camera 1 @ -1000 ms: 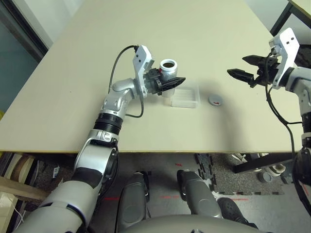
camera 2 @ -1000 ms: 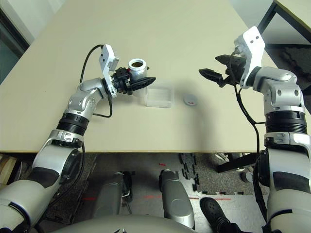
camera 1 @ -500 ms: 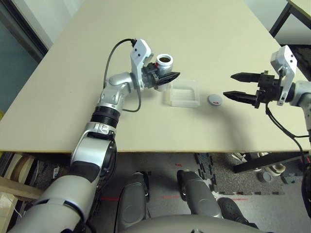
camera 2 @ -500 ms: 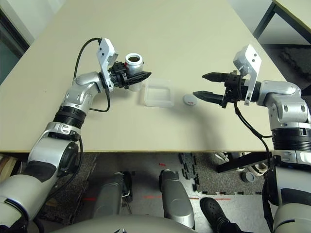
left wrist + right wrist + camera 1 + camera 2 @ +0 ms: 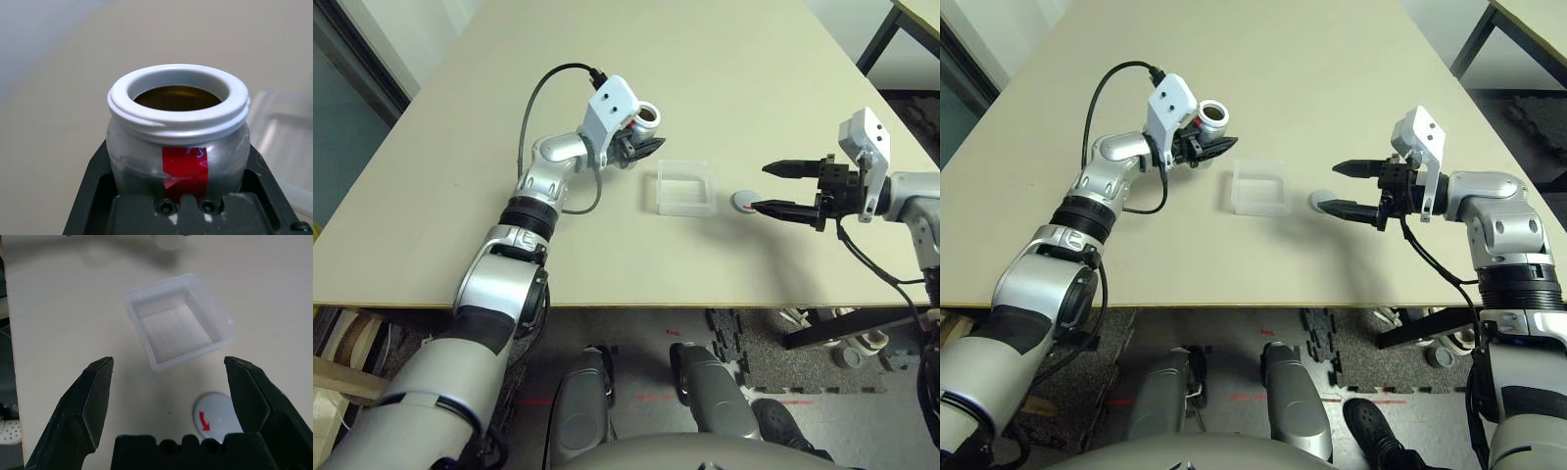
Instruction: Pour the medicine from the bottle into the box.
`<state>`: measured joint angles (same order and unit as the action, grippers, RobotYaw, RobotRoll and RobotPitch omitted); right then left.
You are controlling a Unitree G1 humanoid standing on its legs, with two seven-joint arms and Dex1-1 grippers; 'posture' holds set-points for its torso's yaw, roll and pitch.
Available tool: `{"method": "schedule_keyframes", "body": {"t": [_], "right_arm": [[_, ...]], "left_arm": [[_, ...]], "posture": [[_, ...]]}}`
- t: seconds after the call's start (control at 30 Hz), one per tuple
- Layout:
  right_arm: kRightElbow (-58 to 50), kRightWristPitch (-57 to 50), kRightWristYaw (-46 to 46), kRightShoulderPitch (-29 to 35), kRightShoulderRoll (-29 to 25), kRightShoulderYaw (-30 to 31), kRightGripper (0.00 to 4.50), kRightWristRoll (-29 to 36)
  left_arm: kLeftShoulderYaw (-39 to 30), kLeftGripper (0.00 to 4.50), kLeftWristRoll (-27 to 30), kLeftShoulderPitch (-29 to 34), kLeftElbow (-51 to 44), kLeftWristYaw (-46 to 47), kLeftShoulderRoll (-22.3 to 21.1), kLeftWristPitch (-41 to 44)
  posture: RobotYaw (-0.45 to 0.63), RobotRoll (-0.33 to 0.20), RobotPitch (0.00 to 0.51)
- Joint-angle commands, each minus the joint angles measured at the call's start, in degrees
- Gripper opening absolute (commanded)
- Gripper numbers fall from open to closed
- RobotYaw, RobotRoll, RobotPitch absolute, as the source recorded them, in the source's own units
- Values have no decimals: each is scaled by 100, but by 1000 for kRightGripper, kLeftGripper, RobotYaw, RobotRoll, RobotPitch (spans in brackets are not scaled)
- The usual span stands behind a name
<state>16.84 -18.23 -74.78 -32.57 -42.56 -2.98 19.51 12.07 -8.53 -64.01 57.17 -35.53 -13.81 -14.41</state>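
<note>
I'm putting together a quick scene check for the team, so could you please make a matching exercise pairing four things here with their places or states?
Things:
1. bottle
2. box
3. cap
4. right gripper

Places or states:
A. lying flat on the table, red mark up
B. open, holding nothing
C. uncapped, held in the left gripper
D. empty, on the table between bottle and cap

Pairs: 1-C, 2-D, 3-A, 4-B

a beige table (image 5: 724, 69) stands over a grey floor (image 5: 862, 411).
</note>
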Motion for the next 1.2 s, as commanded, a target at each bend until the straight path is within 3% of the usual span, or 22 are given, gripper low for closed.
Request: {"method": "schedule_keyframes", "body": {"t": [0.03,0.17,0.23,0.47,0.67,0.97,1.03,1.2], "right_arm": [[-85,33,14,-67,-2,55,4500,8],[-55,38,35,-104,30,51,4500,2],[-53,36,46,-110,43,50,4500,3],[-33,-60,143,-198,159,13,4500,88],[-71,-252,232,-268,307,-58,4500,255],[-88,-248,252,-252,305,-9,4500,271],[-78,-244,250,-256,310,0,4500,266],[-83,-250,264,-266,327,13,4500,261]], "left_arm": [[730,2640,-1165,-300,295,1044,-99,-891],[1829,2640,-2713,-664,543,2571,-292,-1675],[2807,2640,-3975,-950,571,3726,-446,-1912],[4095,2640,-5527,-1538,1174,5880,-188,-2110],[4761,2640,-6211,-1944,1602,6570,-9,-2173],[5192,2640,-6639,-2183,1847,6880,83,-2085],[5188,2640,-6622,-2178,1864,6857,92,-2124],[4119,2640,-5421,-1867,2083,5389,89,-2356]], "posture": [[-241,0,149],[-241,0,149],[-238,0,148],[-233,0,149],[-229,0,149],[-223,0,149],[-224,0,149],[-223,0,149]]}}
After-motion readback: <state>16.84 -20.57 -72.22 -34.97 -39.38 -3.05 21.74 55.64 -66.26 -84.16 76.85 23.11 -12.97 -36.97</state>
